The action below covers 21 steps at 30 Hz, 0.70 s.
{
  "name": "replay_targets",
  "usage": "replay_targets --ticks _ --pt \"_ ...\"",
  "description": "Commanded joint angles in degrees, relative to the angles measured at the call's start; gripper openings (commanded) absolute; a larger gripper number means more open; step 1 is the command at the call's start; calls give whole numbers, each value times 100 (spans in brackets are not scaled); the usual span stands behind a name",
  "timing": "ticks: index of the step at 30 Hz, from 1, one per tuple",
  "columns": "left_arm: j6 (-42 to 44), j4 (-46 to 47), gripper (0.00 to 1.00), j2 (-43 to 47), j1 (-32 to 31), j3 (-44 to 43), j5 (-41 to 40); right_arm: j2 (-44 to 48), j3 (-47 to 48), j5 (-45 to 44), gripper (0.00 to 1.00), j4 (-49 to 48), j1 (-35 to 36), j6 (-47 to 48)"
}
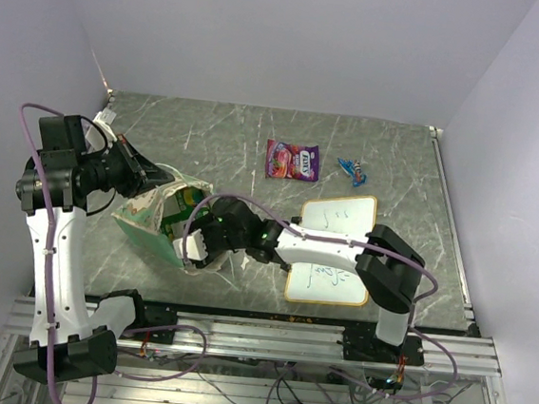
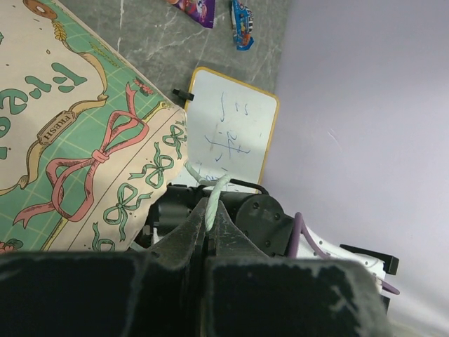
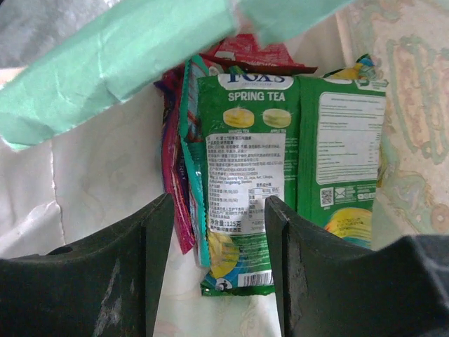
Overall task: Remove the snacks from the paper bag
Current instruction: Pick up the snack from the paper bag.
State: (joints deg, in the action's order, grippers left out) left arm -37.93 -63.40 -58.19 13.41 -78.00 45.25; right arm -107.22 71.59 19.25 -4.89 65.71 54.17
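Green glossy snack packet (image 3: 242, 161) lies inside the cream paper bag (image 1: 145, 223), centre left of the top view, between the spread jaws of the right gripper (image 3: 219, 210). The left gripper (image 2: 208, 235) is pressed together on the bag's thin string handle (image 2: 215, 200). A purple packet (image 1: 293, 159) and blue wrapped candy (image 1: 352, 170) lie on the grey table (image 1: 218, 140).

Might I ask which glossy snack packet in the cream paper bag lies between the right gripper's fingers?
The green packet reading Spring Tea; the other green packet lies outside the fingers.
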Motion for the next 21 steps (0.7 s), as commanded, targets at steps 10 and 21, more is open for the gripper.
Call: replay_targets --ticks 10,21 --pt "105 -179 7 -3 -13 -187 -111 -522 276 -186 51 -680 15 339" --pt "111 -156 7 -34 -14 -198 -100 -711 397 -372 49 -997 -14 187"
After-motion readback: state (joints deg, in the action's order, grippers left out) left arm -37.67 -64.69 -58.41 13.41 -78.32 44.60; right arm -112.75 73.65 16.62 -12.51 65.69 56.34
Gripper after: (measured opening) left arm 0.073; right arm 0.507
